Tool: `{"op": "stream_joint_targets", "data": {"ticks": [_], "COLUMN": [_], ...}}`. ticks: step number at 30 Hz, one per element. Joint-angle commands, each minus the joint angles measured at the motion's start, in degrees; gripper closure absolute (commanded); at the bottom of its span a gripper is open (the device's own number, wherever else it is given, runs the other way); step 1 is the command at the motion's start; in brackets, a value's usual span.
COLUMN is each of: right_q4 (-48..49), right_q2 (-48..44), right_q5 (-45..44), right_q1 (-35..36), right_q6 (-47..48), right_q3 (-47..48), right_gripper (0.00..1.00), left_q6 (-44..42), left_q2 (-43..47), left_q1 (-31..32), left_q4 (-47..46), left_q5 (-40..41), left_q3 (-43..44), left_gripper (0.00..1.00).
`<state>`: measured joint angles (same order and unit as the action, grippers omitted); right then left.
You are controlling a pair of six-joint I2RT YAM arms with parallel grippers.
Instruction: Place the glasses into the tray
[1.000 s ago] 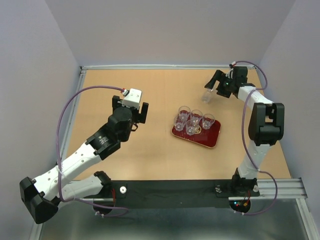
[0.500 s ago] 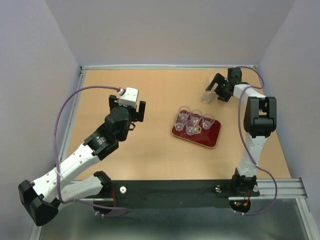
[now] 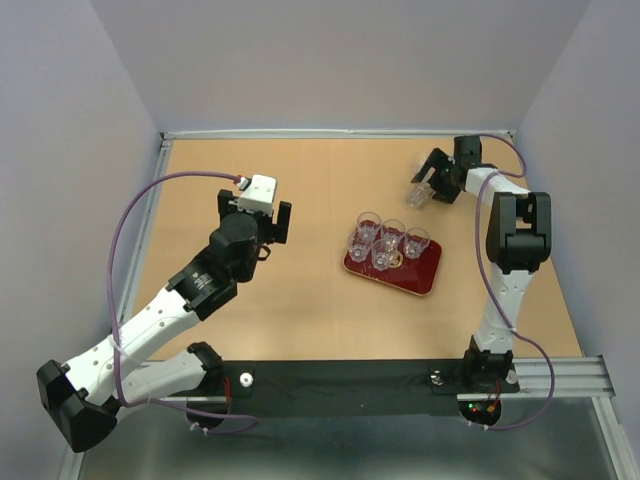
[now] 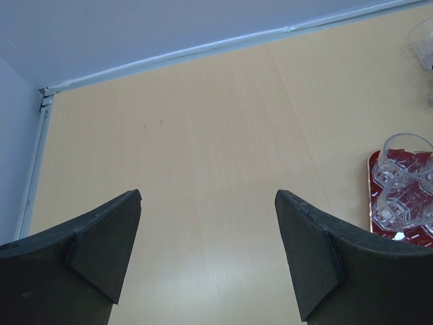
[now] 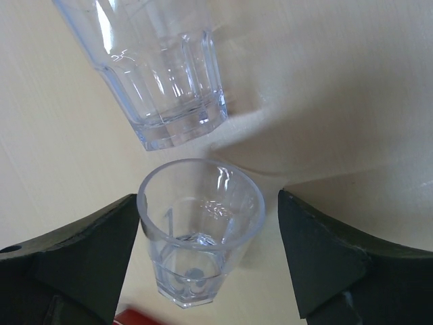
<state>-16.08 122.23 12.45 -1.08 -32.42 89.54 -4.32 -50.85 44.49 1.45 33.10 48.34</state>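
Count by kind:
One tray [image 3: 425, 274].
Seven glasses [image 3: 369, 224] – five stand on the tray, two stand off it on the table [image 3: 300, 170].
Two arms, each with one gripper – left gripper [image 4: 206, 196], right gripper [image 5: 210, 200].

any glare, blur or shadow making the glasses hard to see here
Right wrist view: near glass and far glass sharp, white glints on facets, soft shadow on the table beside them. Left wrist view: glasses on the tray cut off at the frame edge. Top external view: evenly lit, everything tiny.
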Motion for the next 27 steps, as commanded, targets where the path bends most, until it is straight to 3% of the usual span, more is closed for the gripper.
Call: {"op": "stream_joint_targets", "data": {"ticks": [1, 10, 27], "right_q4": [-0.45, -0.36, 8.77], "right_q2": [-0.15, -3.40, -23.95], "right_q5": [-0.14, -2.16, -4.36], "right_q1": [0.38, 0.38, -2.26], "right_q6": [-0.27, 0.43, 3.85], "right_q3": [-0.06, -2.17, -14.65], "right_gripper": [0.14, 0.32, 0.43], "left_q6": [-0.52, -0.52, -0.43], "left_q2": [0.75, 1.02, 2.51], "left_q1": [-0.54, -0.63, -0.63], "left_q4": [-3.04, -3.04, -3.04], "left_q5": [0.47, 0.38, 0.21], "left_q3": [-0.44, -0.52, -0.79], "left_gripper": [0.08, 0.08, 0.08]}}
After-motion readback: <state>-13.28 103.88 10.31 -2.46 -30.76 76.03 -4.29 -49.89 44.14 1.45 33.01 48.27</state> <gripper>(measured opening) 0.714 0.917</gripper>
